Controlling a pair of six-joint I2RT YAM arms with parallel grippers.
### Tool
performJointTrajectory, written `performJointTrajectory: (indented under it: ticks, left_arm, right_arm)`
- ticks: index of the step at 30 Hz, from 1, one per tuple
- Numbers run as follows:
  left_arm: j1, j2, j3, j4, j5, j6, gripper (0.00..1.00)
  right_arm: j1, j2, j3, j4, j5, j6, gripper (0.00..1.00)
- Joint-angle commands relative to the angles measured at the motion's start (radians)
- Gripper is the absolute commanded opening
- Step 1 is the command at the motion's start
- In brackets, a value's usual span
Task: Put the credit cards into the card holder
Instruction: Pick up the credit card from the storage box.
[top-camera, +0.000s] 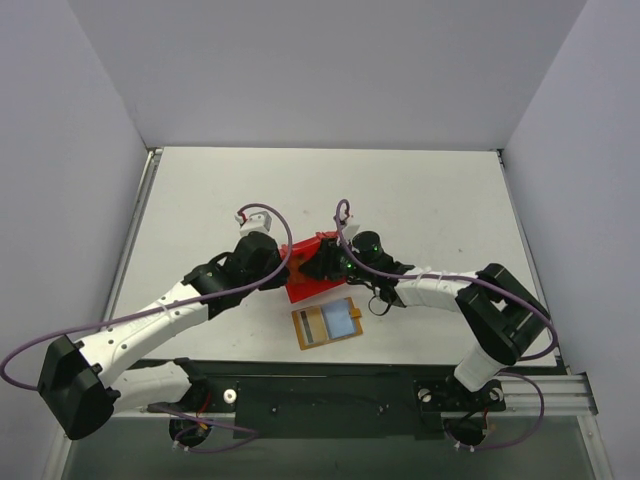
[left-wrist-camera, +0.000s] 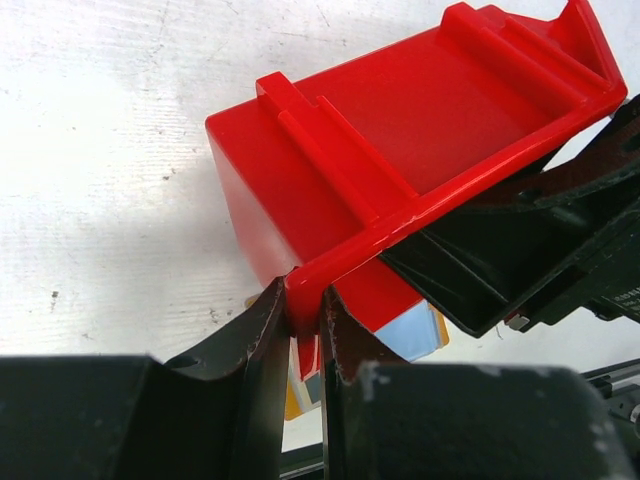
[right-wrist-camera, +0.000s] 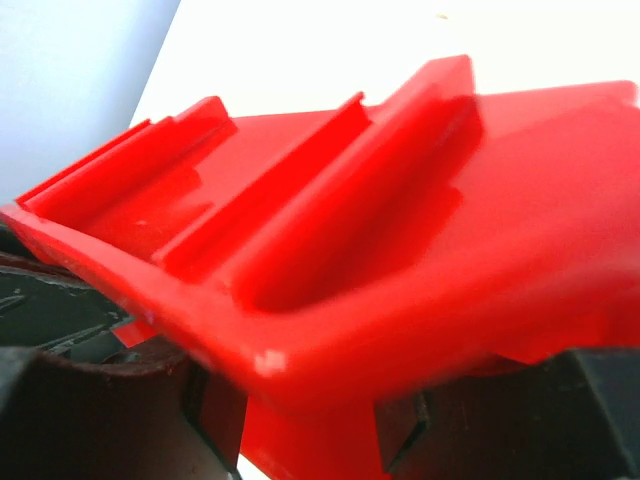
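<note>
The card holder lies open on the table, orange-tan with a light blue panel, just in front of both grippers. Its blue panel also peeks out under the bin in the left wrist view. I cannot make out the credit cards as separate things in any view. A red plastic bin hangs tilted above the table with its ribbed underside facing the camera. My left gripper is shut on its rim at one corner. My right gripper is closing on the bin's rim close beside it.
The right gripper's black body sits close against the bin, right beside my left fingers. Grey walls stand at the left, far and right sides of the white table. The black base rail runs along the near edge.
</note>
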Motion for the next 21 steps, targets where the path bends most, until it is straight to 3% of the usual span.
performJointTrajectory:
  ticks: [1, 13, 21]
  left_arm:
    - [0.006, -0.045, 0.026, 0.229, 0.048, -0.056, 0.00]
    - [0.009, -0.040, 0.017, 0.249, 0.062, -0.061, 0.00]
    - [0.015, -0.036, 0.003, 0.265, 0.076, -0.068, 0.00]
  right_arm:
    - [0.008, 0.017, -0.007, 0.076, -0.099, 0.000, 0.41]
    - [0.008, 0.052, 0.003, 0.124, -0.168, 0.017, 0.40]
    - [0.008, 0.065, -0.003, 0.184, -0.239, 0.038, 0.31]
